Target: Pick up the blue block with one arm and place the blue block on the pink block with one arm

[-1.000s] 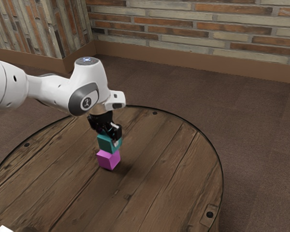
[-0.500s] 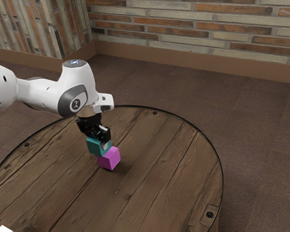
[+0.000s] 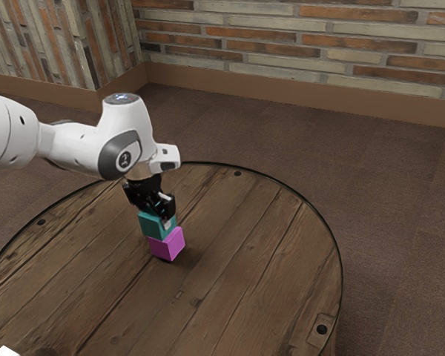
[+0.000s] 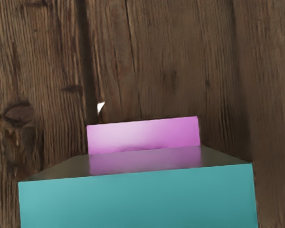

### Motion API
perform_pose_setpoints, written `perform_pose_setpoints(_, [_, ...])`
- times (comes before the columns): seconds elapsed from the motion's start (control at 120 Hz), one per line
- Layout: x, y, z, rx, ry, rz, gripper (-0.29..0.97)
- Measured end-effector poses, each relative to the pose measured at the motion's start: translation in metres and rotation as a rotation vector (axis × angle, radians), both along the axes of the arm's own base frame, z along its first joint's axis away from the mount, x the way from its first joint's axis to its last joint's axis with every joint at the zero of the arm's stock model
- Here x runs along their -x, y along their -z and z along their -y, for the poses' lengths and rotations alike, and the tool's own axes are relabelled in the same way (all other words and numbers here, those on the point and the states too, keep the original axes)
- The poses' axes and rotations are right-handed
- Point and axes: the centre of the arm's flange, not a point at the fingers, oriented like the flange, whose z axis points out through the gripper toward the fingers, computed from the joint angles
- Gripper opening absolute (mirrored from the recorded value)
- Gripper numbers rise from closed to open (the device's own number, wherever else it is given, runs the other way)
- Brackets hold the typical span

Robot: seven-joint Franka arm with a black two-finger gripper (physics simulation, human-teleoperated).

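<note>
In the exterior view the blue block (image 3: 155, 225), teal in colour, is between the fingers of my gripper (image 3: 157, 213), which is shut on it. It hangs at the top of the pink block (image 3: 168, 245), offset toward the exterior view's left and overlapping its upper edge; I cannot tell whether they touch. In the wrist view the blue block (image 4: 137, 197) sits just under my hand, and a strip of the pink block (image 4: 143, 134) shows past its far edge.
The blocks are on a round dark wooden table (image 3: 267, 297) with a black rim, with bare planks all around them. A small white thing (image 3: 3, 350) lies at the table's near left edge. Brick walls stand behind.
A second ago the blue block hung squarely over the pink one. My hand then swung it toward the exterior view's left and lower, and has now come partway back.
</note>
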Motion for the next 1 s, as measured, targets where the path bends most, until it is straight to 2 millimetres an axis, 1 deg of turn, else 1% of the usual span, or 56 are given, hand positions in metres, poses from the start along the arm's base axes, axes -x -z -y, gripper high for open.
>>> perform_pose_setpoints(0.217, [0.000, 0.001, 0.001, 0.004, -0.007, -0.001, 0.36])
perform_pose_setpoints(0.325, [-0.005, -0.005, 0.002, 0.004, -0.007, 0.013, 0.36])
perform_pose_setpoints(0.483, [-0.006, -0.007, 0.002, 0.004, -0.008, 0.015, 0.36])
perform_pose_setpoints(0.633, [-0.006, -0.007, 0.003, 0.007, -0.005, 0.014, 0.51])
perform_pose_setpoints(0.758, [-0.007, -0.009, 0.004, 0.008, -0.001, 0.017, 0.58])
perform_pose_setpoints(0.783, [-0.010, -0.017, 0.005, 0.009, 0.003, 0.027, 0.59])
perform_pose_setpoints(0.817, [-0.016, -0.037, 0.007, 0.011, 0.011, 0.053, 0.61])
perform_pose_setpoints(0.867, [-0.026, -0.090, 0.014, 0.016, 0.031, 0.117, 0.62])
perform_pose_setpoints(0.908, [-0.036, -0.150, 0.023, 0.015, 0.055, 0.177, 0.63])
perform_pose_setpoints(0.942, [-0.036, -0.189, 0.030, 0.015, 0.072, 0.201, 0.64])
perform_pose_setpoints(0.967, [-0.033, -0.209, 0.033, 0.015, 0.083, 0.200, 0.64])
perform_pose_setpoints(1.0, [-0.028, -0.223, 0.036, 0.016, 0.095, 0.181, 0.65])
